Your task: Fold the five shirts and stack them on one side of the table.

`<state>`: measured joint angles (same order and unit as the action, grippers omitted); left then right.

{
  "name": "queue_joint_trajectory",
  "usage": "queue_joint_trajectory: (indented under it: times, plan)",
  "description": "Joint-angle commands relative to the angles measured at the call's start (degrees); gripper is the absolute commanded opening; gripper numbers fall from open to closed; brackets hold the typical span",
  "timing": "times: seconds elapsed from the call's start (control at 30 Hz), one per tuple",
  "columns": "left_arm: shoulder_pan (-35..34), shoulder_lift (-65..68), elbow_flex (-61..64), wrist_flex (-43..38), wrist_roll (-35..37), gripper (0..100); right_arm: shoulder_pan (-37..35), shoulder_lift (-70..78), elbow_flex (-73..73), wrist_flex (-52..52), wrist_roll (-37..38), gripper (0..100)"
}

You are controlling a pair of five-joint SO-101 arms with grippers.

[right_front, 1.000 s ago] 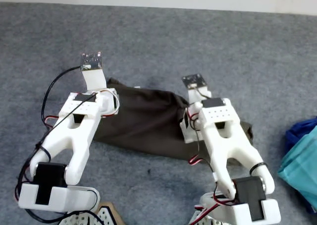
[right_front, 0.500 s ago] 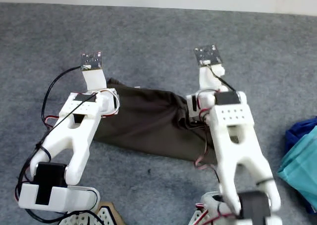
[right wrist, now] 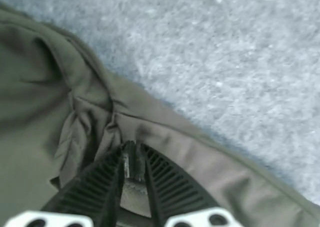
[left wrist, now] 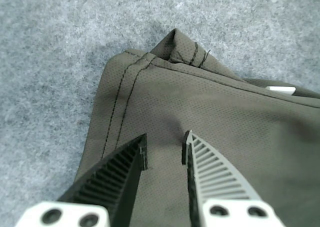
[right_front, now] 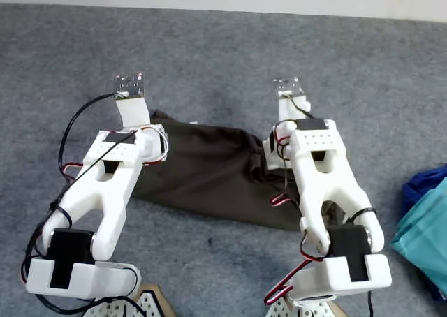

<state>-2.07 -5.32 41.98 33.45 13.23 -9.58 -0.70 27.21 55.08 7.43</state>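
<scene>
Over the dark shirt (left wrist: 240, 117) (stitched hem (left wrist: 121, 89) nearby), left claw (left wrist: 164, 147) narrowly agape; right claw (right wrist: 133, 154) tight on a fold (right wrist: 116, 129).

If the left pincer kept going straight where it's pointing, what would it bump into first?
Probably the dark shirt: the open left pincer points straight at its cloth, near the stitched edge. How close is unclear.

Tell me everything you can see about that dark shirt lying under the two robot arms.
The dark shirt is olive-brown, a fine mesh-like knit with dark double stitching along one hem. It lies as a rough folded band on the grey table, one corner bunched into a peak. The right gripper is shut on a creased fold at one end; the left gripper stands open, tips close to the fabric near the stitched hem.
</scene>
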Motion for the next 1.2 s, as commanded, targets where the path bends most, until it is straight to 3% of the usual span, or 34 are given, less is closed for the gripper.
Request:
queue_joint_trajectory:
  times: [0.0,0.43,0.57,0.7,0.9,1.17]
  plan:
    - [0.13,-0.13,-1.63,-0.7,-0.7,14,-1.71,-0.22,1.63,-1.27,0.7,0.6]
    - [-0.04,-0.57,-1.63,-0.7,-0.7,14,-2.15,-0.75,3.82,-1.36,-0.26,0.6]
    - [-3.21,-0.66,-3.56,-0.35,-0.18,14,-0.31,-8.22,3.82,1.01,-1.32,0.6]
    - [-8.48,-0.66,-11.21,10.64,1.85,15,-1.54,-22.37,6.46,6.29,-1.58,0.6]
    - [-13.49,-0.13,-19.12,28.04,2.81,32,-7.6,-41.19,23.08,5.41,-1.23,0.6]
    - [-16.13,8.75,-17.54,26.37,-2.11,32,-7.78,-48.75,33.8,1.01,1.14,0.6]
